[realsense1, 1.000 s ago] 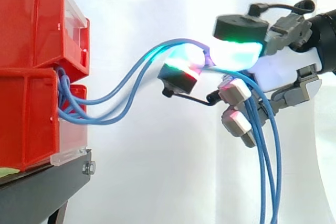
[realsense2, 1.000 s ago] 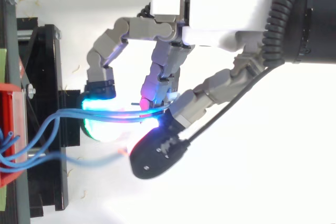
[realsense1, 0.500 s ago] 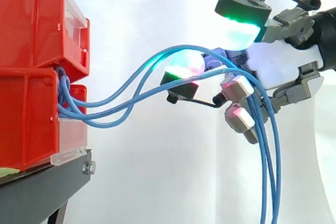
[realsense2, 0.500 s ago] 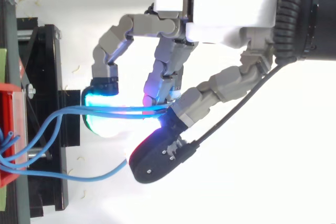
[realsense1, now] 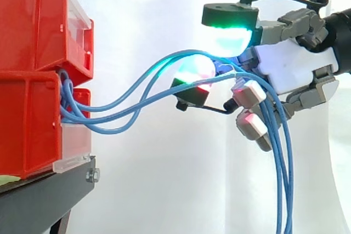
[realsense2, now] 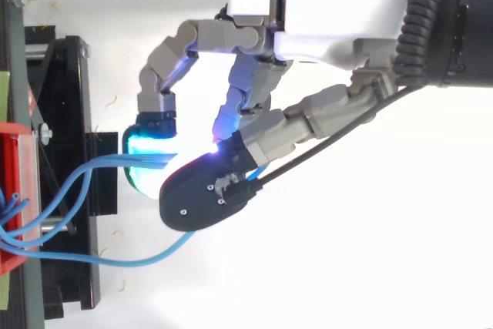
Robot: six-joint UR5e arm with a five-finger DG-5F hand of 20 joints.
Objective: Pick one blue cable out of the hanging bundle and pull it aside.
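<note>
Several blue cables (realsense1: 282, 179) leave lower red bin (realsense1: 27, 124) at left, arc right over hand (realsense1: 290, 67), then drop past bottom edge of side view. Your hand's fingers curl round bundle: green-glowing thumb pad (realsense1: 227, 34) above, another pad (realsense1: 192, 78) beneath. How hard pads squeeze is hard to make out. From above, black back of thumb pad hides contact spot; one strand sags loose below. Black stand (realsense1: 44, 195) under bin. Open room before white curtain (realsense1: 164, 190) between bin and hand. Arm cut off at right edge.

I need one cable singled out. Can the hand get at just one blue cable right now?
Probably not cleanly: several blue cables run bunched across the hand and hang down together past it; none stands apart there.
</note>
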